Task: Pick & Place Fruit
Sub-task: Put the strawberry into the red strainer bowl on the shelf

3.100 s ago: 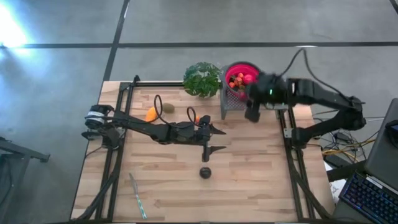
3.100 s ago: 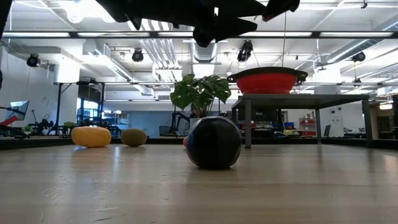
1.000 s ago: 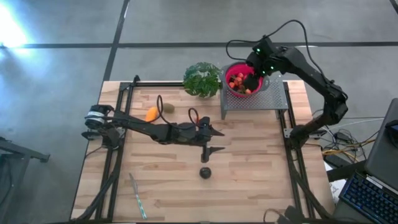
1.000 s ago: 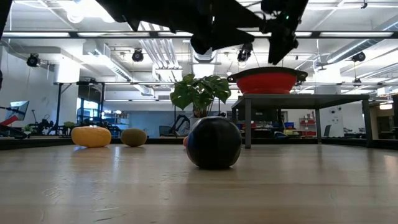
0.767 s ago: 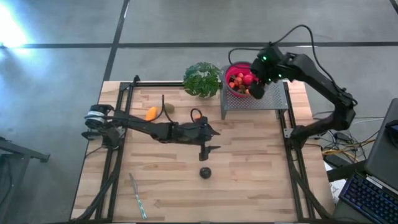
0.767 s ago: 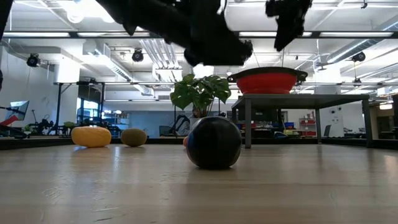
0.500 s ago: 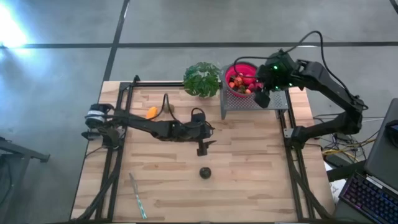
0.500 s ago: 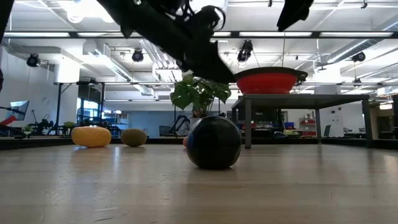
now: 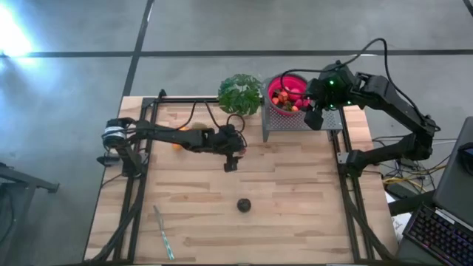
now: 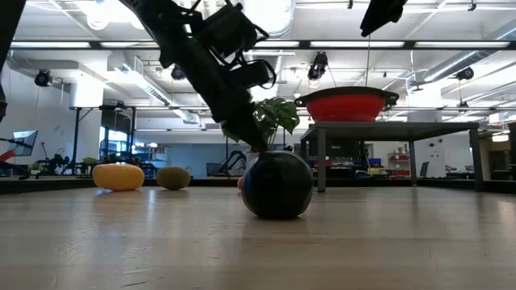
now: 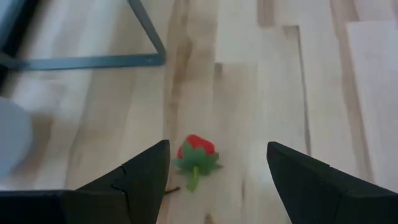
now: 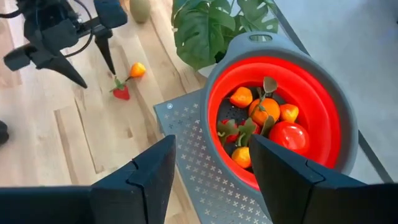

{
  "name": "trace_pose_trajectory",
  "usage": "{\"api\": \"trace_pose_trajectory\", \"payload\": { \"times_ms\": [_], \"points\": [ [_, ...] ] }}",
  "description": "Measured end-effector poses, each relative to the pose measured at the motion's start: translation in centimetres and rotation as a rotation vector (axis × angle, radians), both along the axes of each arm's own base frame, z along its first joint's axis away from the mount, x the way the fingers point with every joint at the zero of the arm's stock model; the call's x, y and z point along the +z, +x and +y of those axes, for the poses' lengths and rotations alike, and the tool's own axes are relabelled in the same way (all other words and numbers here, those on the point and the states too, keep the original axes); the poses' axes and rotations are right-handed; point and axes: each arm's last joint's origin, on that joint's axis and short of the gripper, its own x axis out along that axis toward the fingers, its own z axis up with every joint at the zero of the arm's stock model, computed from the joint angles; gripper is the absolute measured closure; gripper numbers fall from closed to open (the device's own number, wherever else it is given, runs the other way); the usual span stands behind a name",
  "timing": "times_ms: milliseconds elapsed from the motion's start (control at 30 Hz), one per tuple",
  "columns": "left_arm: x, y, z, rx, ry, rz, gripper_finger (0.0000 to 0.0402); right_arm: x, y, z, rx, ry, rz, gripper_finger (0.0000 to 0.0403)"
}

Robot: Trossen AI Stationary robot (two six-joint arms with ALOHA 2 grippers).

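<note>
Fruit sits in two spots. Most of it is piled in the red bowl [image 12: 323, 118] w/ a grey rim: small orange balls [image 12: 263, 111], a red apple [image 12: 293, 137] and strawberries, partly hidden by green leaves. The bowl stands on a grey metal stand [image 9: 325, 122] at the desk's back right corner.

The rest lies on the wood desk [image 9: 295, 199]. A red strawberry [image 11: 198, 154] w/ green leaves lies near the back edge, by the stand's leg. An orange ball [image 12: 137, 69] is just beside it. A dark round fruit [image 9: 244, 205] sits alone near the middle, well apart from the others. In the low view it hides what is behind it. A yellow-orange piece [image 10: 118, 176] and a brown kiwi [image 10: 173, 177] lie near the back left; from above the left arm covers most of them.

Left claw [image 11: 217, 177] hangs over the strawberry, fingers spread wide w/ the berry showing between them, not touching, holding nothing. Right claw [image 12: 211, 177] hangs above the stand, just beside the bowl, fingers apart and empty.

A leafy plant [image 9: 241, 93] stands at the back edge, next to the bowl. A thin pale stick [image 9: 162, 231] lies near the front left corner.
</note>
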Motion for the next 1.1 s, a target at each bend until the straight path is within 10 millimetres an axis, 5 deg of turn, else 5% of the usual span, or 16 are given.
{"api": "trace_pose_trajectory", "payload": {
  "times_ms": [500, 1100],
  "points": [
    [-3.0, 0.2, 2.2, 0.034, -0.03, 0.096, 0.0145, 0.0, 0.1, -0.1, 0.013, -0.014, 0.002, 0.0215],
    [-3.4, 0.1, 2.4, 0.047, -0.028, 0.088, 0.0219, 0.0, 0.1, -0.1, 0.012, -0.015, 0.003, 0.0234]
  ]
}}
